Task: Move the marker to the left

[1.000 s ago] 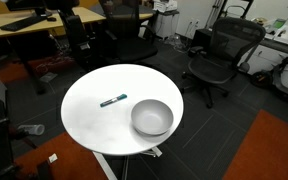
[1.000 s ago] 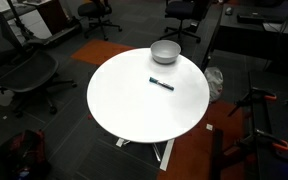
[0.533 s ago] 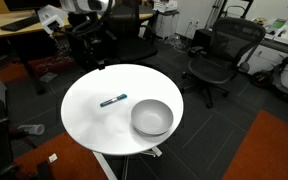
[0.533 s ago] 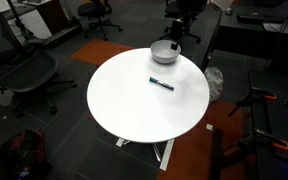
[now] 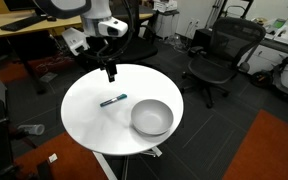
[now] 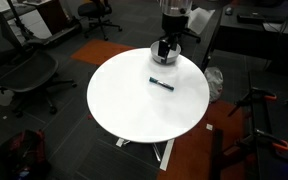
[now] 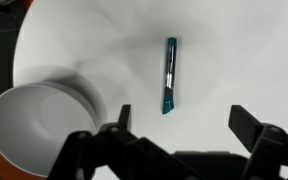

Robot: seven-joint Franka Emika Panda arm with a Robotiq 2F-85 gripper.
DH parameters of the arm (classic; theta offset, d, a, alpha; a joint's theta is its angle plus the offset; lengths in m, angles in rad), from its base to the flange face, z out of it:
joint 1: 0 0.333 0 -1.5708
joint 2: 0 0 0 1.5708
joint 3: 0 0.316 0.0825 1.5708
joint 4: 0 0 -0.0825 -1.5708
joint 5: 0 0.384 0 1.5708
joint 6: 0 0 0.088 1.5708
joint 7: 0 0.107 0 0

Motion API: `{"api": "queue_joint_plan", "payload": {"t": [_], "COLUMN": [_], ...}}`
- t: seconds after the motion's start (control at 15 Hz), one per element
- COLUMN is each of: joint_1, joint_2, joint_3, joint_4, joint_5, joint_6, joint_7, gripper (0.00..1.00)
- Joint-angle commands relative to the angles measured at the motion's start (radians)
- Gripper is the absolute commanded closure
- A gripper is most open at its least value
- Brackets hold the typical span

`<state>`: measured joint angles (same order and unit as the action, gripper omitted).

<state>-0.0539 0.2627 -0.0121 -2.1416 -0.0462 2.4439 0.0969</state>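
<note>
The marker (image 5: 113, 100) is a small teal-blue pen lying flat on the round white table (image 5: 89, 118). It also shows in an exterior view (image 6: 162, 84) and in the wrist view (image 7: 169, 75). The grey bowl (image 5: 151, 118) stands on the table near the marker, and shows in the wrist view (image 7: 34, 125) and in an exterior view (image 6: 165, 55). My gripper (image 5: 109, 72) hangs above the table's edge, above the marker. It is open and empty; one end of the marker shows between the fingertips in the wrist view.
Black office chairs (image 5: 216, 55) stand around the table, and more (image 6: 24, 70) show in an exterior view. Desks with equipment (image 5: 29, 22) lie behind. A black desk stands close to the table's side. The floor is dark carpet with orange patches.
The arm has come into view and moved down over the table's edge toward the marker. The marker and the bowl have not moved.
</note>
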Motion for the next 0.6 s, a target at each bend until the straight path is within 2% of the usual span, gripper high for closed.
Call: {"api": "queue_joint_plan", "payload": {"t": [0.0,0.53], "joint_1": [0.001,-0.001], "joint_2": [0.084,0.226], "joint_3": [-0.004,-0.007], "joint_4": [0.054,0.134], "joint_5": [0.030,0.033], "joint_6": [0.040,0.075], "joint_7": [-0.038,-0.026], "gripper": [0.00,0.00]}}
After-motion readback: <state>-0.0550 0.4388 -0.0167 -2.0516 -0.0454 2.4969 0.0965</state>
